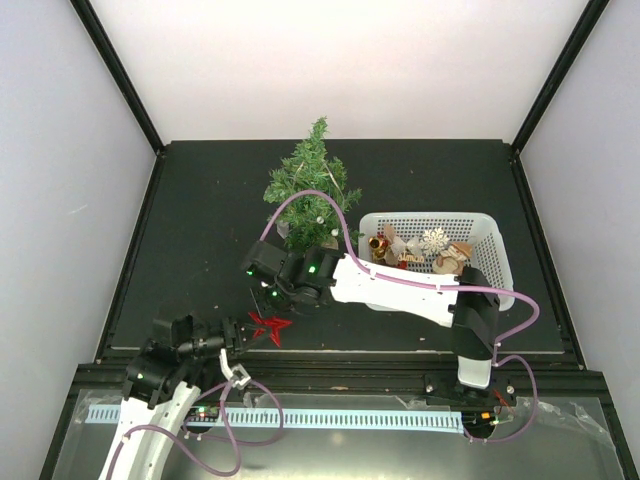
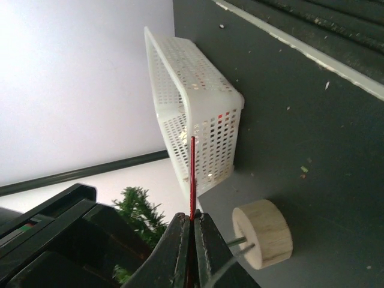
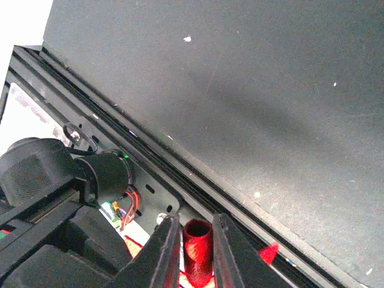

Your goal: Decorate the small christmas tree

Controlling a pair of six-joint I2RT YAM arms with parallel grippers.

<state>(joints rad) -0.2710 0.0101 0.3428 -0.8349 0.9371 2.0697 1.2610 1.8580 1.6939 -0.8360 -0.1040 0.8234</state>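
Pinches a red star point(image 1: 268, 324) at the near edge of the dark worktop point(image 1: 200, 230) with the left gripper point(image 1: 245, 333) — fingers point(image 2: 177, 252) pressed together on it edge-on, only a thin red line rising between them in the left wrist view. Brackets the star's short red tube point(image 3: 197, 246) with the right gripper point(image 1: 264, 297), reaching across from the near right; fingers point(image 3: 167, 249) close on either side of the tube, cannot tell whether pressing it or just clear. Puts both pairs of fingers at the same ornament, the right just beyond the left.

Stands upright at the far middle of the worktop: the small christmas tree point(image 1: 312, 185), past the right gripper and apart from both pairs of fingers, untouched by either. Sits just left of a white perforated basket point(image 1: 492, 240) holding small ornaments point(image 1: 420, 245) — gold and silvery white among them. Shows, in the left wrist view, the tree's round wooden base point(image 2: 262, 233) beyond and to the right of the closed fingertips, with the basket farther back.
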